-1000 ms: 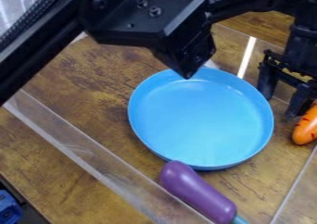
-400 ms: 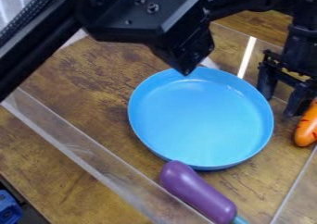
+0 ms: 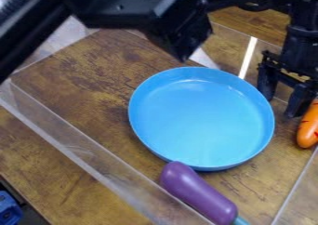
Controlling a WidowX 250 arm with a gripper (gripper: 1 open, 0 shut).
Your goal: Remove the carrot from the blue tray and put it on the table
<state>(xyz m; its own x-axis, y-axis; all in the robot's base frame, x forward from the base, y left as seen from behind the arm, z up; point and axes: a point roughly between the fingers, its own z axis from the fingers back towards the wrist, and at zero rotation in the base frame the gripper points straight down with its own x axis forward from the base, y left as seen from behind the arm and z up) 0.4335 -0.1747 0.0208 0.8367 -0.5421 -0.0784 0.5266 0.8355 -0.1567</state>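
The blue tray (image 3: 202,117) lies in the middle of the table (image 3: 87,80) with nothing in it. The orange carrot (image 3: 306,129) lies on the wood just right of the tray's rim, cut off by the right edge of the frame. My gripper (image 3: 284,93) hangs pointing down over the tray's right rim, directly above and beside the carrot's upper end. Its black fingers (image 3: 267,82) stand apart, open, with nothing between them. Whether a fingertip touches the carrot I cannot tell.
A purple eggplant-shaped toy (image 3: 199,191) lies at the tray's near edge. Clear acrylic walls (image 3: 74,136) border the table at front left and at the right. The arm's black upper links (image 3: 149,15) fill the top of the view.
The arm's dark foreground link is blurred and has shifted slightly up. Gripper and tray are where they were; the carrot has shifted slightly right and down.
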